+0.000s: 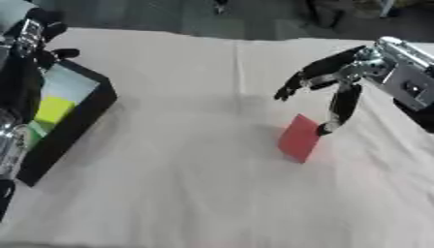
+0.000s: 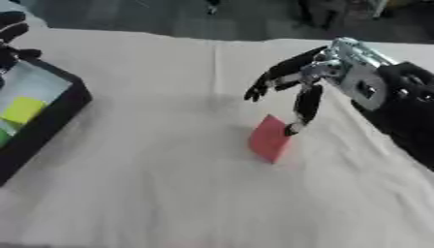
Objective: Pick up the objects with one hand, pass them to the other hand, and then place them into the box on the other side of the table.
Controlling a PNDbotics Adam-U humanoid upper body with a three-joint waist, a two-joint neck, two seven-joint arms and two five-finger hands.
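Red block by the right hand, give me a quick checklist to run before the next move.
1. Right hand open above red block: ok.
2. A fingertip touches the block's upper corner: ok.
3. Block grasped: not ok, fingers are not curled round it.
4. Block lying flat: not ok, it stands tilted.
5. Left hand ready for handover: cannot tell.
6. Black box has room beside yellow piece: ok.

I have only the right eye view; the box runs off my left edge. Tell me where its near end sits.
Observer: The black box ends at a near corner well short of the table's front edge.
Operator: Report what lies beside the yellow piece.
Observer: A green piece, just nearer than the yellow piece.
Operator: Give me the left arm.
Observer: Only the left hand's fingers show, in the picture's top-left corner.
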